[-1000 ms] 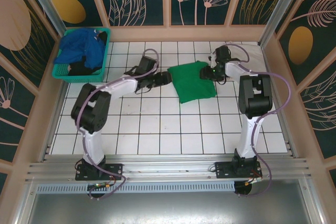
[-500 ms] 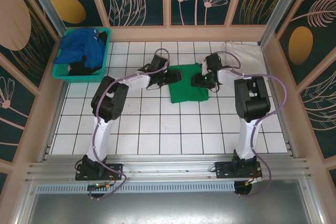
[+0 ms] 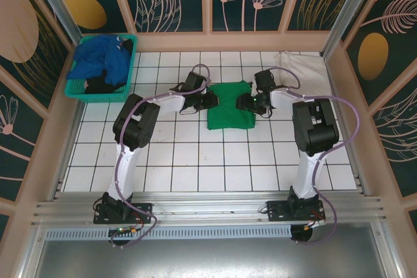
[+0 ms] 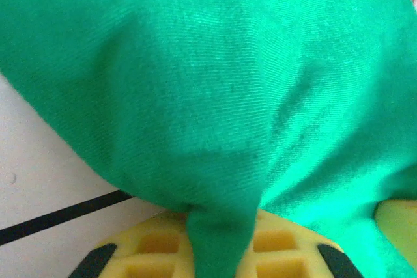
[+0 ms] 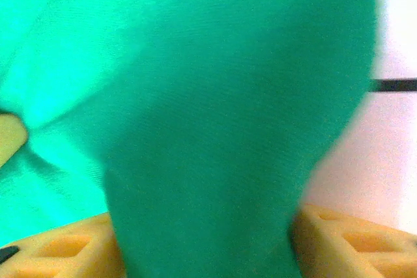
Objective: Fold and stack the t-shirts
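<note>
The bright green t-shirt point(image 3: 230, 105) lies folded into a compact rectangle on the white tiled table point(image 3: 195, 161), mid-back. My left gripper point(image 3: 210, 100) is at its left edge, and a narrow fold of green cloth point(image 4: 215, 83) is pinched between its yellow fingers point(image 4: 150, 245). My right gripper point(image 3: 242, 101) is at the shirt's upper right part. Green cloth point(image 5: 215, 96) fills the gap between its yellow fingers point(image 5: 345, 239) and hides their tips. The royal-blue t-shirt point(image 3: 101, 60) is heaped in the basket. The cream-white t-shirt point(image 3: 303, 66) lies at the back right corner.
The teal lattice basket point(image 3: 98, 96) stands at the back left, also holding something dark. Patterned walls close in the table on three sides. Both arms reach forward from the near rail to the green shirt.
Both grippers have closed in on the green shirt from its two sides. The shirt has shifted a little left and become narrower and more square.
</note>
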Controlling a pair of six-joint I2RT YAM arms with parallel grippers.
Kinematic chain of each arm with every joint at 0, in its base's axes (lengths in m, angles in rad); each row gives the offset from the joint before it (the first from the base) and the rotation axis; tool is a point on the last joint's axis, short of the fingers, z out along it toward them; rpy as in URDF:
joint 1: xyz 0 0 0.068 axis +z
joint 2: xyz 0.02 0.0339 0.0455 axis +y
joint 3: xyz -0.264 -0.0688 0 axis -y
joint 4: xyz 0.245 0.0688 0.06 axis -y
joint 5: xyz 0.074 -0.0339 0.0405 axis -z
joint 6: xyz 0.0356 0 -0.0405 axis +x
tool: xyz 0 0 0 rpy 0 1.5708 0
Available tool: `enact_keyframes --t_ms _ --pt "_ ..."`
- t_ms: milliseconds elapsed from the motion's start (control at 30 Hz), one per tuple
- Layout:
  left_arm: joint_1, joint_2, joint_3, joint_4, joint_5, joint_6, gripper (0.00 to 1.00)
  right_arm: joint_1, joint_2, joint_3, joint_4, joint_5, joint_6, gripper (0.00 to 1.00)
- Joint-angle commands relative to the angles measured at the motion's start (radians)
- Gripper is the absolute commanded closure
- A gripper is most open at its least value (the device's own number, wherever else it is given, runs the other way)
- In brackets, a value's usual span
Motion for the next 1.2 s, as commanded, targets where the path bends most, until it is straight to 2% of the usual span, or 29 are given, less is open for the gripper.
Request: enact_keyframes --t_ms 0,167,300,467,567,667,700,800,833,900,1000,1100,1167 --pt "0.023 0.002 -0.023 -0.099 0.017 0.038 0.93 -0.013 -0.046 -0.013 -0.029 0.103 0.034 0.35" --pt "0.022 0.018 -0.007 -0.118 0.023 0.057 0.91 0.001 0.026 0.013 -0.022 0.107 0.030 0.34" --pt "0.023 0.023 -0.009 -0.118 0.023 0.057 0.90 0.009 0.063 0.003 0.047 -0.023 0.052 0.35" --pt "0.023 0.029 0.001 -0.121 0.026 0.054 0.89 0.057 0.069 0.037 0.067 -0.037 0.078 0.50" --pt "0.023 0.030 0.013 -0.125 0.029 0.054 0.89 0.081 0.085 0.076 0.044 -0.006 0.081 0.52" --pt "0.024 0.028 0.024 -0.136 0.025 0.058 0.85 0.080 0.105 0.094 0.027 0.021 0.088 0.66" --pt "0.025 0.025 0.029 -0.143 0.023 0.058 0.82 0.075 0.107 0.094 0.019 0.033 0.088 0.71" --pt "0.041 0.004 0.030 -0.164 0.009 0.063 0.61 0.052 0.085 0.093 0.001 0.066 0.073 0.94" --pt "0.051 -0.011 0.024 -0.170 0.005 0.066 0.58 0.036 0.068 0.097 -0.008 0.068 0.062 1.00" --pt "0.078 -0.046 0.003 -0.183 -0.007 0.070 0.48 0.003 0.026 0.116 -0.034 0.095 0.028 1.00" --pt "0.130 -0.117 -0.047 -0.191 -0.037 0.080 0.44 -0.042 -0.026 0.184 -0.096 0.176 -0.057 1.00" --pt "0.174 -0.172 -0.089 -0.196 -0.059 0.095 0.42 -0.099 -0.044 0.291 -0.157 0.252 -0.145 1.00" --pt "0.194 -0.187 -0.102 -0.203 -0.064 0.104 0.42 -0.136 -0.057 0.348 -0.155 0.250 -0.210 1.00"
